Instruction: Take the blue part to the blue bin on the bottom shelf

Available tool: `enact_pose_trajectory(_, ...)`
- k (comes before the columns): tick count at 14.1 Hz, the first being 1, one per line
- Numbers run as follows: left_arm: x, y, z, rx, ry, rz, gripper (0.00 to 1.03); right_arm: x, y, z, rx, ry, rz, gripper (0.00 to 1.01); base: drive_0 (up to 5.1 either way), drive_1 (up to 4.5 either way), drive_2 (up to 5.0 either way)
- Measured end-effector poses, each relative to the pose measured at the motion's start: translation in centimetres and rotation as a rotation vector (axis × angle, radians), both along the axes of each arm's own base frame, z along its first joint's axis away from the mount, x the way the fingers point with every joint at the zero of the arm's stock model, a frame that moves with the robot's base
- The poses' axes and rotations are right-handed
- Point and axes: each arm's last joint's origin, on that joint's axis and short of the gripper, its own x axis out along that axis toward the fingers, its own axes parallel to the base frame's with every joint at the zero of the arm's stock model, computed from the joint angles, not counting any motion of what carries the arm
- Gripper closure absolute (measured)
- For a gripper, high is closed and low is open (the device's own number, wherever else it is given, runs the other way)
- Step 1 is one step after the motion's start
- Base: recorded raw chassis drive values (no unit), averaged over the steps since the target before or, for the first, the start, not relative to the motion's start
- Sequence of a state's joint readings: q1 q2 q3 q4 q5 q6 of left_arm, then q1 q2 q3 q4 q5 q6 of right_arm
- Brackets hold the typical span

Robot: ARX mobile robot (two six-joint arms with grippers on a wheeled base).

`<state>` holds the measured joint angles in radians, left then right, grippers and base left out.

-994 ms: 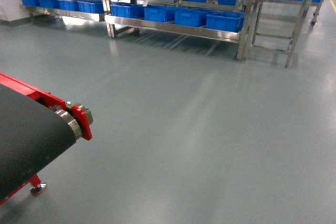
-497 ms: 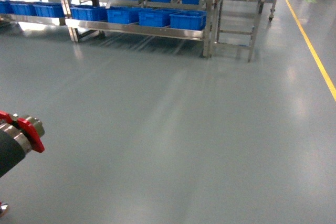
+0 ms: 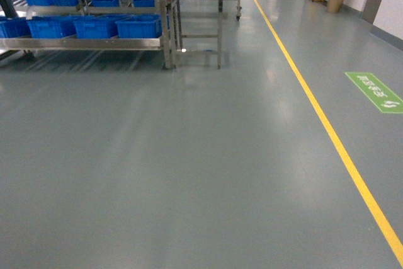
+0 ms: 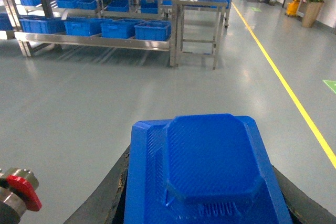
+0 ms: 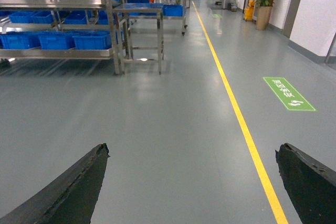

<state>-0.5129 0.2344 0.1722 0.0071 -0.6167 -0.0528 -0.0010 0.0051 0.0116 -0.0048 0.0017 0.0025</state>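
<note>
1. Floor (image 3: 189,168) of smooth grey concrete fills our head view, with a yellow painted line (image 3: 327,130) running along its right side.
2. We hold the blue ribbed plastic part (image 4: 205,171) in our left hand (image 4: 202,203), its black fingers (image 4: 105,198) pressed against the part's sides.
3. Our right hand (image 5: 194,182) is empty, with its dark fingers (image 5: 68,187) spread wide.
4. The shiny steel bottom shelf (image 3: 82,43) carries blue plastic bins (image 3: 94,26), well apart from us, just beside a small steel table (image 3: 198,11).
</note>
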Motion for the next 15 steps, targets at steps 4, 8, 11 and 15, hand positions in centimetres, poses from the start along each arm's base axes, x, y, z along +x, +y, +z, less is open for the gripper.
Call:
enact_pose_trajectory(4,-0.01,0.04,0.03,-0.002,-0.003,0.005,0.59,0.00,0.01,0.04,0.000,-0.004,0.003,0.03,0.0,3.04,-3.0)
enact_pose_trajectory(8,-0.02,0.05,0.02,-0.001,-0.002,0.006,0.59,0.00,0.01,-0.04,0.000,0.004,0.003,0.03,0.0,4.07,-4.0)
enact_pose_trajectory(11,0.00,0.03,0.01,0.000,-0.001,0.005,0.59,0.00,0.01,0.03,0.000,-0.003,0.003,0.03,0.1,4.18,-3.9)
enact_pose_trajectory(15,-0.02,0.04,0.02,-0.002,-0.003,0.006,0.59,0.00,0.01,0.01,0.000,-0.001,0.003,0.03,0.1,4.13,-3.9)
